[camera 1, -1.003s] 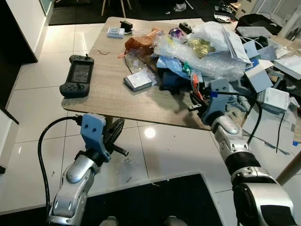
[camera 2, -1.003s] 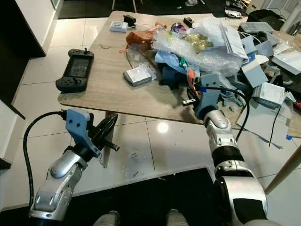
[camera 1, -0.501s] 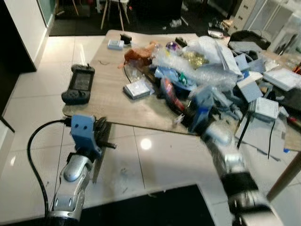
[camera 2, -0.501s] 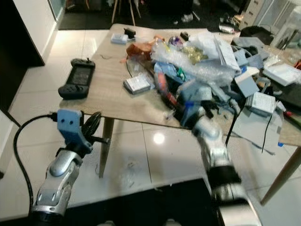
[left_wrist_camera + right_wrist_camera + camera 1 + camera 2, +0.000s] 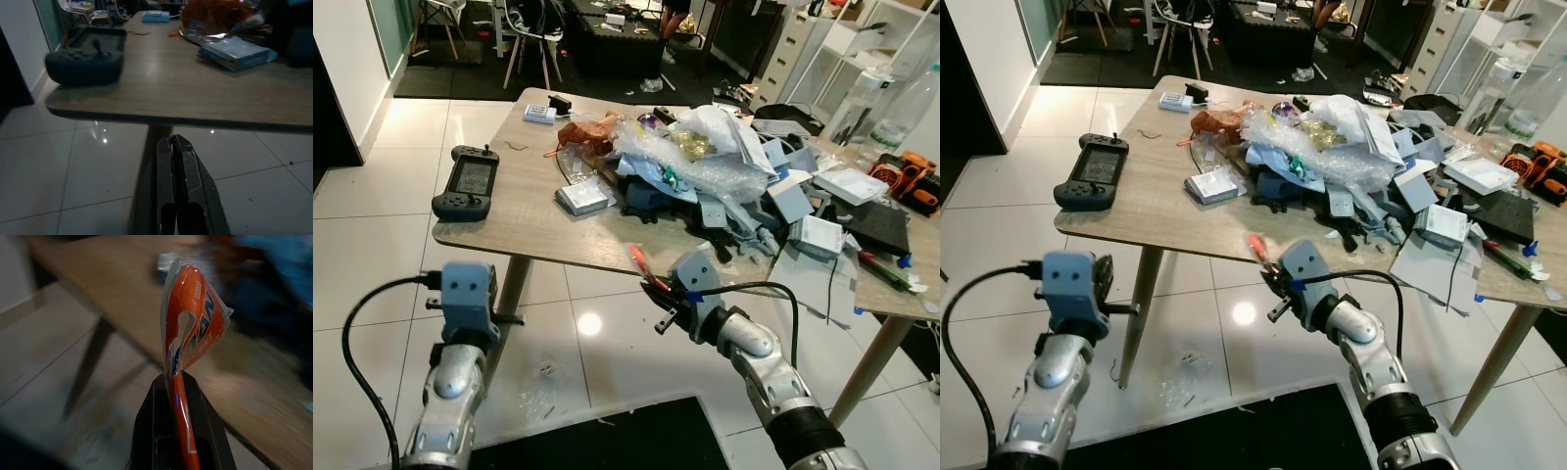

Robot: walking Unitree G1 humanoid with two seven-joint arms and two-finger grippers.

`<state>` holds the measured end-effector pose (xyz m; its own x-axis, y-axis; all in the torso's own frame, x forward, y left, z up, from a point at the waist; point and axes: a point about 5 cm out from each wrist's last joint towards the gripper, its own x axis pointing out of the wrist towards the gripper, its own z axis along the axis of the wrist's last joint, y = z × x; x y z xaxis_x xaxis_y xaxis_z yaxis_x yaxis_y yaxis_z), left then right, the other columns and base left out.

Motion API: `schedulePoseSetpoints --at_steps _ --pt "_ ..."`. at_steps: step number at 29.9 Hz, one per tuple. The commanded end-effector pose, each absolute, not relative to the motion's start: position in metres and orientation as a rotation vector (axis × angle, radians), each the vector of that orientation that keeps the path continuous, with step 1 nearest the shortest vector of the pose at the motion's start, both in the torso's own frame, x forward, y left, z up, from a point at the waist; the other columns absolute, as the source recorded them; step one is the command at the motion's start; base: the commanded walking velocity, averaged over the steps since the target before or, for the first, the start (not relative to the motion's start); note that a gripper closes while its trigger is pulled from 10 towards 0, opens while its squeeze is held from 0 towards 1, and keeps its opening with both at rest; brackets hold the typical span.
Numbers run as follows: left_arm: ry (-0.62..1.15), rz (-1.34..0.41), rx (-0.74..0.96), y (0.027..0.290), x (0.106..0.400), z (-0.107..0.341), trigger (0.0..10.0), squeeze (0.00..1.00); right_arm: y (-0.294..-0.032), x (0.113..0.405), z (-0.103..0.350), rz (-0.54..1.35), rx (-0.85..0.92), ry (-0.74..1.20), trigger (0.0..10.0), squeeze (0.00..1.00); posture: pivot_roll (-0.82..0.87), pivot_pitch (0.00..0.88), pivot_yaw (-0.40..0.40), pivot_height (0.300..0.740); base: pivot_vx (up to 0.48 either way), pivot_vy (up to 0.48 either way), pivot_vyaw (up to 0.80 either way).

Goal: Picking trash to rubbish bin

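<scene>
My right gripper (image 5: 656,284) hangs just in front of the table's near edge, shut on an orange plastic wrapper (image 5: 638,261) that sticks up from its fingers. The right wrist view shows the wrapper (image 5: 191,318), orange with blue and white print, pinched between the black fingertips (image 5: 161,396). A heap of trash (image 5: 705,162) made of bubble wrap, plastic bags, paper and boxes covers the wooden table (image 5: 529,220). My left gripper (image 5: 173,147) is shut and holds nothing. It sits low, by the table's left corner.
A black game console (image 5: 465,183) and a small flat box (image 5: 582,198) lie on the table's left part. The table leg (image 5: 512,289) stands close to my left arm. A black mat (image 5: 636,436) lies on the white tile floor. Chairs and shelves stand behind.
The camera has moved back and up. My right gripper has pulled away from the heap with the orange wrapper in it. The left arm has swung leftward and straightened.
</scene>
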<state>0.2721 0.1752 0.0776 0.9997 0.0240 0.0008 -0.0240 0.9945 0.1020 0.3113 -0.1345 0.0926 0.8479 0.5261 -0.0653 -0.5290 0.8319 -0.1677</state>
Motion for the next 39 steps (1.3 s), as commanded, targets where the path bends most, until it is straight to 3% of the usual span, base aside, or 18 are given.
schedulePoseSetpoints --at_steps 1,5,8,15,20,39 --pt "0.028 0.012 0.112 0.170 0.268 0.069 10.0 0.00 -0.148 0.310 0.087 0.462 -0.148 0.030 10.0 0.00 0.01 0.000 -0.126 0.740 0.000 0.000 0.00" --pt "0.049 0.004 0.114 0.165 0.267 0.062 10.0 0.00 -0.158 0.301 0.063 0.351 -0.088 0.122 10.0 0.00 0.01 0.000 -0.121 0.740 0.000 0.000 0.00" --pt "0.129 -0.016 0.121 0.161 0.263 0.043 10.0 0.00 -0.157 0.282 0.026 0.357 -0.084 0.273 10.0 0.00 0.01 0.000 -0.116 0.740 0.000 0.000 0.00" --pt "0.238 -0.039 0.046 0.160 0.254 0.021 10.0 0.00 -0.155 0.260 -0.009 0.342 -0.089 0.441 10.0 0.00 0.02 0.000 -0.111 0.740 0.000 0.000 0.00" --pt "0.346 -0.091 0.142 0.161 0.239 -0.008 10.0 0.00 -0.161 0.247 -0.032 0.250 -0.066 0.578 10.0 0.00 0.02 0.000 -0.109 0.740 0.000 0.000 -0.32" --pt "0.297 -0.015 0.091 0.168 0.243 -0.005 10.0 0.00 -0.159 0.252 -0.032 0.249 -0.072 0.558 10.0 0.00 0.03 0.000 -0.120 0.740 0.000 0.000 -0.80"
